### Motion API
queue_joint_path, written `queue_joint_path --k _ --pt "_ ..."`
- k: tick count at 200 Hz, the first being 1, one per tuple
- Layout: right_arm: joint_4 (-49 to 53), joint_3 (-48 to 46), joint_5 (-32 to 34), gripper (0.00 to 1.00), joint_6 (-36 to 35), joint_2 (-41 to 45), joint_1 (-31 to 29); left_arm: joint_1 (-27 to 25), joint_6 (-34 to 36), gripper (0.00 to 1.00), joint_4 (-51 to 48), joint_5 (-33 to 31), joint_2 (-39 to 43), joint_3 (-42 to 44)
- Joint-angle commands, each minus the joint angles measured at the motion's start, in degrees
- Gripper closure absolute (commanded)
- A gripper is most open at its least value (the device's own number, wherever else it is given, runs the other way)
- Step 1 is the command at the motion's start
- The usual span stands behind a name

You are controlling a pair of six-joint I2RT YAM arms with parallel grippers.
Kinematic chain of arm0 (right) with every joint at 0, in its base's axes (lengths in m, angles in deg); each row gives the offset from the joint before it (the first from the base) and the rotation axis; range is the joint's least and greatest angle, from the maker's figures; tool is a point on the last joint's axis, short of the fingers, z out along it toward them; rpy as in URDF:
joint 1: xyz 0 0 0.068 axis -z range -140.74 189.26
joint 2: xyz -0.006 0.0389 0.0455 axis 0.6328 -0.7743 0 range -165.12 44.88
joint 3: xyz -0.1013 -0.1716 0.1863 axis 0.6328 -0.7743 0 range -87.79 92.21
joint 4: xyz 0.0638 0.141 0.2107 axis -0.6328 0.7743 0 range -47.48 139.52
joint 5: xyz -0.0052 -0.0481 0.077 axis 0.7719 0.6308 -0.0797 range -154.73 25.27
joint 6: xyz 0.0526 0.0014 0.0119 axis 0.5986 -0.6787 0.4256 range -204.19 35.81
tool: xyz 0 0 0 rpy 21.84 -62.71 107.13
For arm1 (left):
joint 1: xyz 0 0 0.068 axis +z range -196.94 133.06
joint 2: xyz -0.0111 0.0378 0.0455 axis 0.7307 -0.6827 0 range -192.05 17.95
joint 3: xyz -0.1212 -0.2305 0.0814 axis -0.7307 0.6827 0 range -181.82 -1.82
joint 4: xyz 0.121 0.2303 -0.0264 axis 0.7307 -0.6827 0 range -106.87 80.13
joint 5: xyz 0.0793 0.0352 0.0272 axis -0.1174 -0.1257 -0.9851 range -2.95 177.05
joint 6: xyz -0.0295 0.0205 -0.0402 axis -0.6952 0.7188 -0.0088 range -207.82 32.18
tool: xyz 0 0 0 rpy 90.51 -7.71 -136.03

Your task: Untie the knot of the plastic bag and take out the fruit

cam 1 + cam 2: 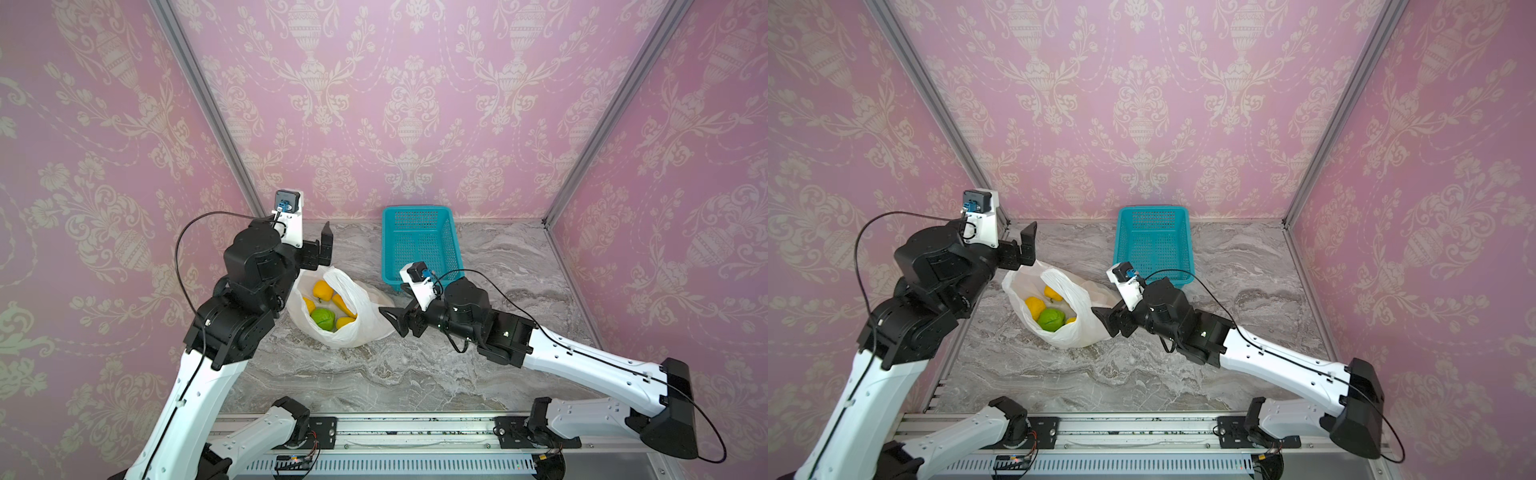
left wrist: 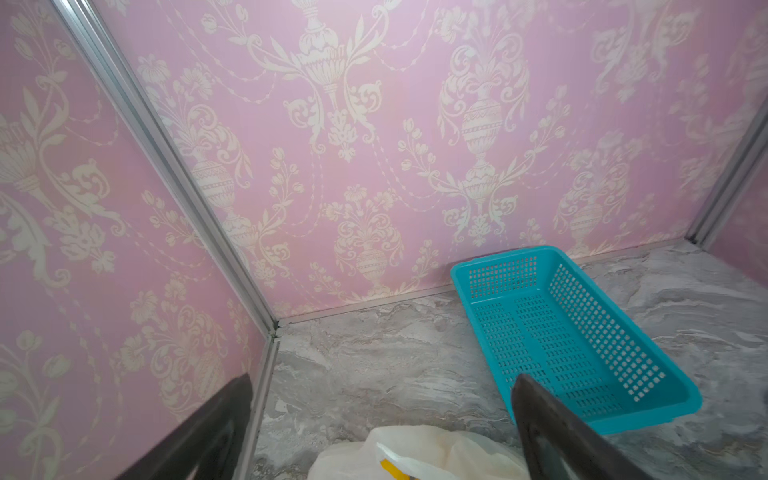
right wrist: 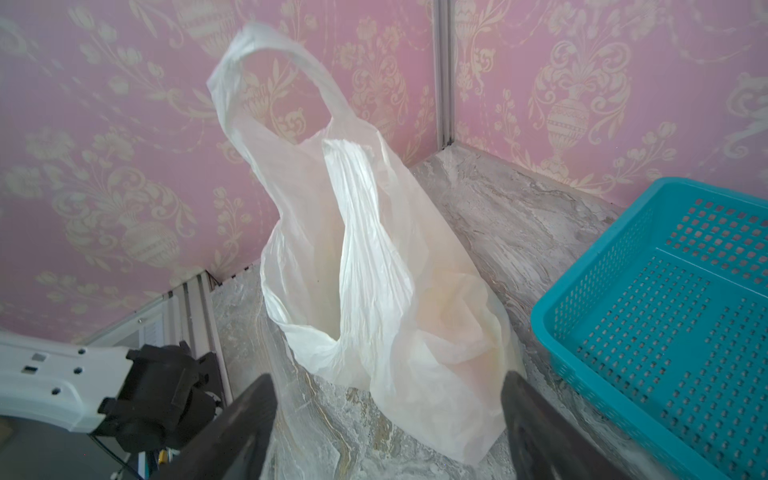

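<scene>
White, thin and crinkly, the plastic bag [image 1: 368, 318] is sitting on the marbled table [image 1: 374, 382] left of centre with its mouth gaping upward. I am seeing no knot; in the right wrist view a handle loop [image 3: 266, 54] is standing free. The fruit [image 1: 322, 289] is lying inside the bag, several yellow pieces around a green one [image 1: 323, 319].

The mouth is running lengthwise from far to near. The right gripper [image 1: 392, 322] is hovering just beside the bag's right wall, jaws apart and holding nothing, and it is facing the bag squarely, so the fruit is lying to its left. The left gripper [image 1: 324, 249] is hanging over the bag's far-left edge, jaws wide apart and empty, and it is pointing toward the far wall rather than down into the mouth.

In my judgement the right arm is sitting nearer the fruit, but the bag's right wall and a band of plastic [image 1: 349, 291] draped across the mouth are standing between it and the fruit, so it would need to come in from above.

A teal basket [image 1: 417, 209] is waiting empty at the far side, to the right of the bag and just beyond the right wrist.
</scene>
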Motion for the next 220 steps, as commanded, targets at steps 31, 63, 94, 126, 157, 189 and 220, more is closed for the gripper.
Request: queue_joint_path --k 31,63,94,126,157,189,220 --pt "9.5 19.0 7.1 0.06 -5.0 -17.0 -1.9 12.0 7.1 0.02 -9.7 7.0 -11.1 -10.9" --pt "14.1 31.4 8.1 0.18 -2.9 -28.3 -0.5 12.9 10.8 0.06 -8.4 11.5 -13.5 -10.7" --pt "14.4 34.9 6.9 0.60 -0.1 -31.8 1.1 13.5 14.4 0.10 -4.9 14.6 -13.6 -9.1" --pt "6.6 25.5 12.1 0.95 3.6 -25.8 1.9 13.4 20.6 0.16 1.2 22.9 -10.8 -4.2" --pt "-8.5 8.3 15.0 0.99 10.7 -15.1 3.1 13.4 34.5 0.20 4.0 33.9 -6.8 5.3" --pt "-14.3 -0.8 14.2 1.00 14.7 -9.9 3.1 13.2 46.0 0.18 4.8 36.7 -4.7 12.8" --pt "-16.3 -3.1 14.6 1.00 16.5 -9.1 3.0 13.1 51.8 0.20 -3.0 39.6 -6.1 12.6"
